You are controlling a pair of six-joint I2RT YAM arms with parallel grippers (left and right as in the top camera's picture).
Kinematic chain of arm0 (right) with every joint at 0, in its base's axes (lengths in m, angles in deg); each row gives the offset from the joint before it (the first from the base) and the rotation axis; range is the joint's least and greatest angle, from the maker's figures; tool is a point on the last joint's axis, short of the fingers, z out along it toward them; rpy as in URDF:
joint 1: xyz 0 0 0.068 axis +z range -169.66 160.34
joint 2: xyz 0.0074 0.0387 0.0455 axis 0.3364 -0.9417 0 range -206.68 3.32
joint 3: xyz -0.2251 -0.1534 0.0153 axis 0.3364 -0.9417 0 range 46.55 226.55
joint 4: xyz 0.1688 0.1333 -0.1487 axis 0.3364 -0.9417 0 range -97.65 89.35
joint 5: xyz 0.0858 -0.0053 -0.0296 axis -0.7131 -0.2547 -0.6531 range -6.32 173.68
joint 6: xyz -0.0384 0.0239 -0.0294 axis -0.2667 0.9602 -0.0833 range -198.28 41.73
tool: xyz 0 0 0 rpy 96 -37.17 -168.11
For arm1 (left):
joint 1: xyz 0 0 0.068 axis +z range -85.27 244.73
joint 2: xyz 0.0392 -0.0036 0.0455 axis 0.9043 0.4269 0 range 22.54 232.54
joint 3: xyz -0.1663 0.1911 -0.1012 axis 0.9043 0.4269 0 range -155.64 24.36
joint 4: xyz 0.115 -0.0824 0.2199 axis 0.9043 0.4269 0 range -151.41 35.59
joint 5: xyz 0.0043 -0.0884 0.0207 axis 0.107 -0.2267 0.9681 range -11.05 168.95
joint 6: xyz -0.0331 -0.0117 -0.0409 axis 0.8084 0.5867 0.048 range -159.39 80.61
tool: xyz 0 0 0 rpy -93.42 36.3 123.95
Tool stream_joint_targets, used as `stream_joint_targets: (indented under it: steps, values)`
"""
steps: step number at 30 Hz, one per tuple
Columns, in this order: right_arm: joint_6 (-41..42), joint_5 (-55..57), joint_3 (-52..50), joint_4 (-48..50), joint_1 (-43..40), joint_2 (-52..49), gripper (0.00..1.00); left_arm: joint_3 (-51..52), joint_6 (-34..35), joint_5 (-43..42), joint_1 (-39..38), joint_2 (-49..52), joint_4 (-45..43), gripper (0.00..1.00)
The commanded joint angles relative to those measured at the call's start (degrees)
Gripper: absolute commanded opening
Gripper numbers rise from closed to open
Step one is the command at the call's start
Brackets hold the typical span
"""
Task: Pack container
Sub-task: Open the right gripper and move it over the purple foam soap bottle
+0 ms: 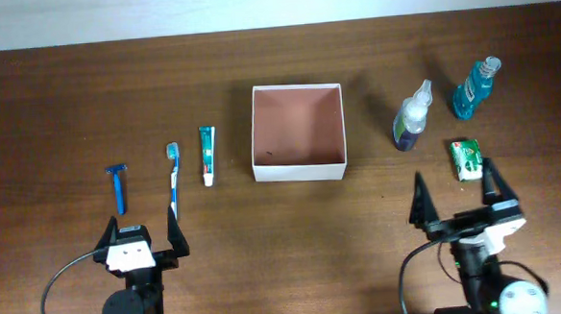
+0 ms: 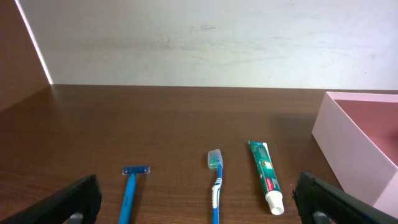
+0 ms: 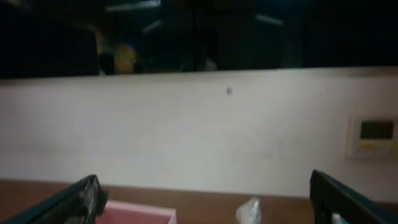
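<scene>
So, the container (image 1: pixel 299 171) is parked around the middle of the tabletop (image 1: pixel 363 258), a bit toward the far edge. Thin white walls all round, and only the reddish-brown floor plus a tiny dark speck (image 1: pixel 269 155) near its 7 o'clock corner can be seen inside.

At 9 o'clock from it, three things are laid out in a row, none touching. A toothpaste tube (image 1: pixel 207 154) is nearest, then a toothbrush (image 1: pixel 174 177), then a blue razor (image 1: pixel 117 185). At 3 o'clock a clear bottle (image 1: pixel 412 117) with a white top and dark liquid is found. A teal bottle (image 1: pixel 475 87) is set further out toward 2 o'clock, and a green-and-white packet (image 1: pixel 466 159) is laid toward 4 o'clock.

The left gripper (image 1: pixel 140 224) is seen at 7 o'clock, spread wide with nothing held, and the toothbrush handle ends just beside one finger. The right gripper (image 1: pixel 452 170) is at 5 o'clock, also spread wide and holding nothing, with the packet just beside its outer finger.

Now the murky bits. In the left wrist view the container (image 2: pixel 348 137) is cut off by the right edge, so only one corner is shown. The razor and toothbrush handles are clipped at the bottom. The right wrist view is dim and blurry. Only a strip of the container's rim (image 3: pixel 140 214) and a whitish bottle top are caught at the bottom edge, and which bottle that is can't be told. The packet's print is too small to be read.
</scene>
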Motion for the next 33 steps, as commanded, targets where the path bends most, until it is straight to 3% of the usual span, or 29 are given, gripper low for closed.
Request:
stream_joint_targets:
  steps: [1,6,13,21,25,33]
  values:
    - [-0.6,2.2,11.5,-5.8,0.3,-7.6,0.98,0.2,-0.7,-1.0,-0.2,-0.3,0.3,0.99]
    - [-6.5,3.1,30.4,-25.2,0.3,-22.5,0.98,0.1,-0.7,-1.0,-0.2,-0.3,0.3,0.99]
    - [-6.5,9.4,63.7,-59.2,0.3,-47.7,0.98,0.1,-0.7,-1.0,-0.2,-0.3,0.3,0.99]
    - [-6.5,-0.6,100.4,-84.6,0.3,-73.1,0.98,0.1,-0.7,-1.0,-0.2,-0.3,0.3,0.99]
    - [-6.3,-2.1,106.6,-88.1,0.3,-78.4,0.98,0.1,-0.7,-1.0,-0.2,-0.3,0.3,0.99]
    - [-6.3,-5.4,106.6,-86.8,0.3,-79.0,0.98,0.2,-0.7,-1.0,-0.2,-0.3,0.3,0.99]
